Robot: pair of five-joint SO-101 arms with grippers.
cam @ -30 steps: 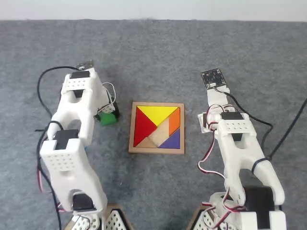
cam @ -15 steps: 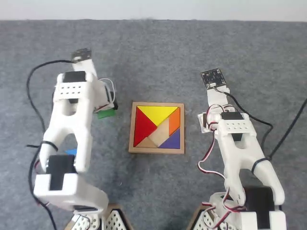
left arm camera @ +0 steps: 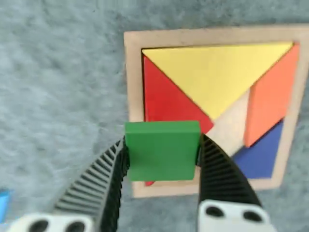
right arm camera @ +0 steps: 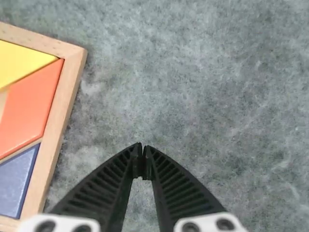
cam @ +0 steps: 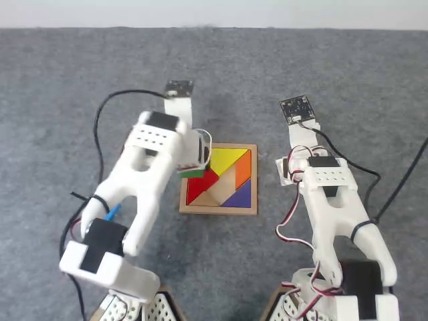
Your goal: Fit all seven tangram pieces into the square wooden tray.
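L gripper (left arm camera: 162,145) w/ piece (left arm camera: 162,152) over tray (left arm camera: 133,58) left side.

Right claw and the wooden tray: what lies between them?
Bare grey mat separates the right claw from the wooden tray; the right wrist view shows that stretch.

Left tool (left arm camera: 162,145) and green piece (left arm camera: 161,157) overhang the tray (left arm camera: 131,72) at its left edge.
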